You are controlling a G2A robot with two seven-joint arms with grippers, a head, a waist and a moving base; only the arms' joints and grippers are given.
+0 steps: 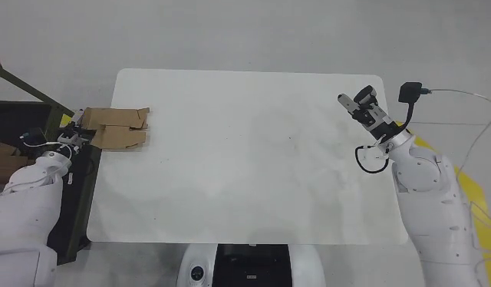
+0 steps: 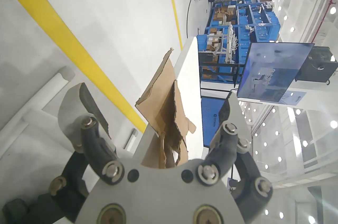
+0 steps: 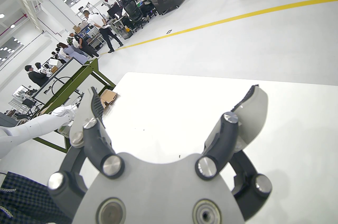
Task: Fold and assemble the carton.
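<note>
From the top view, the flattened brown corrugated-cardboard carton (image 1: 115, 127) lies at the 9 o'clock edge of the rounded white table (image 1: 245, 179). Part of it is on the tabletop and part hangs past the rim. Its long axis runs roughly 9 to 3, with the notched flap ends pointing to 3 o'clock, toward the table's middle. The left gripper (image 1: 73, 133) sits at the carton's outer 9 o'clock end, so the carton lies toward 3 o'clock from it. The right gripper (image 1: 354, 101) hovers near the table's 2 o'clock corner, well apart from the carton, which lies toward 9 o'clock from it. The left arm is clearly the nearer one.

In the left wrist view, the left gripper (image 2: 157, 93) is spread wide. The carton (image 2: 163, 114) stands edge-on between the jaws and runs straight away from the palm. Neither finger appears to press on it.

In the right wrist view, the right gripper (image 3: 174, 95) is also spread wide and holds nothing. The carton (image 3: 108, 98) shows small at the far rim of the table (image 3: 184, 108).

The coming grasp most likely falls to the left arm, closing across the carton's thin edge.
</note>
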